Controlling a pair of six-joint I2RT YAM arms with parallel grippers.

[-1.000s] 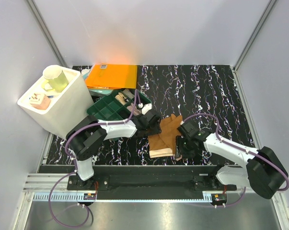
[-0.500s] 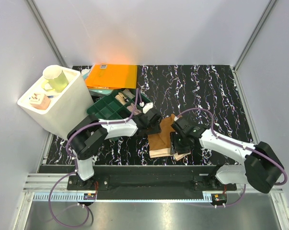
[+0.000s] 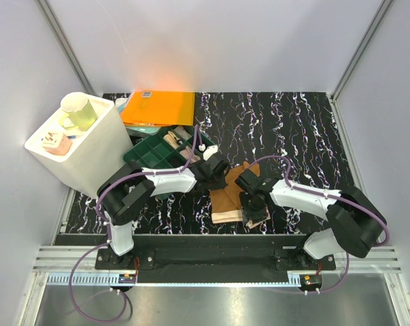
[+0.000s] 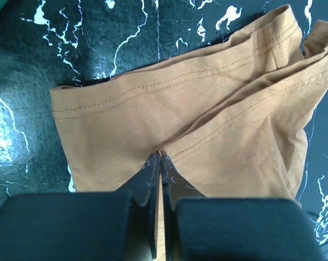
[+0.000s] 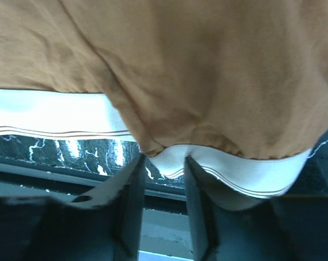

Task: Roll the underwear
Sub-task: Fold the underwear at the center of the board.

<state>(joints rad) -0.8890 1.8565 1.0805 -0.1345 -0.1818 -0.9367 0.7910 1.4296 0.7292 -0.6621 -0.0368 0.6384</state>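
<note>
One pair of brown underwear lies near the middle of the worktop's near edge, held by the left arm only. From above we see only the layout: the left gripper sits on the garment's far left side and the right gripper on its near right side, with the green tray behind, towards the far left corner. That view hides both sets of fingers.

The left wrist camera shows the left gripper pressed shut on the brown underwear at the seam where the legs meet, with the cloth spread flat on the marbled surface beyond. The right wrist camera shows what neither other view does: the right gripper is still open at a bunched fold of the pale waistband, and the brown underwear drapes above it.

Compared with a second ago, the right gripper has travelled towards the left edge, its fingers still open. The left gripper has barely shifted.
</note>
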